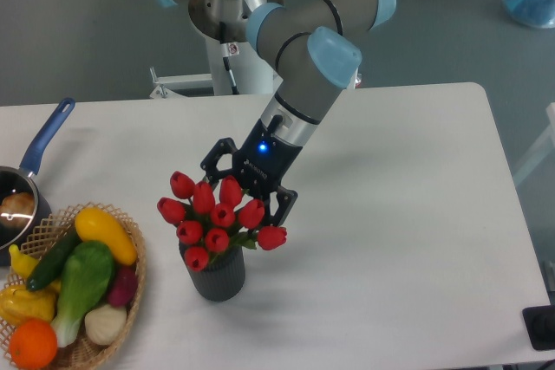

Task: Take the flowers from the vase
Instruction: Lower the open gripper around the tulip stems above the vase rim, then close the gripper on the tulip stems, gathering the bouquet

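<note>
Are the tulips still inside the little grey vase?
Yes, inside. The tulips poke from the upright vase; the gripper isn't lifting.

The flowers stand in the vase, right of the basket.

White table bears vase, basket, saucepan.
</note>
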Controlling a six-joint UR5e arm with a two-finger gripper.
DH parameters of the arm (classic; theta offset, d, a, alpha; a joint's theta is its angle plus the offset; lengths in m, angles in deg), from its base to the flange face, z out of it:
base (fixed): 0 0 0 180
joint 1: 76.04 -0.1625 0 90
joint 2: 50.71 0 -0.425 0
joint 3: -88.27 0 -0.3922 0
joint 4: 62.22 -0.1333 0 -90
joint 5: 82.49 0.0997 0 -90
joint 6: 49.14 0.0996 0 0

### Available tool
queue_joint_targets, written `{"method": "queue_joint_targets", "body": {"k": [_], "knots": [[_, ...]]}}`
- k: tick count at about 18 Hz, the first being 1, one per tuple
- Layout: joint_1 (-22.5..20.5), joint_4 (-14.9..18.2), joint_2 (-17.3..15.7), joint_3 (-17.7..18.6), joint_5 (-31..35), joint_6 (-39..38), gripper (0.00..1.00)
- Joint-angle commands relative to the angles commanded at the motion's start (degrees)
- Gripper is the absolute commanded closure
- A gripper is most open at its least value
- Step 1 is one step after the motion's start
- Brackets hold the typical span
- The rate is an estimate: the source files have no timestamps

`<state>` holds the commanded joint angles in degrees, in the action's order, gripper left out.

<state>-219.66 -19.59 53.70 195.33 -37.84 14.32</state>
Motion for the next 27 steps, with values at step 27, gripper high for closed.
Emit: {"method": "queue_joint_targets", "body": {"k": [27], "knots": [[0.4, -0.9, 1.8, -1.9, -3.4, 0.2, 0.19]]}}
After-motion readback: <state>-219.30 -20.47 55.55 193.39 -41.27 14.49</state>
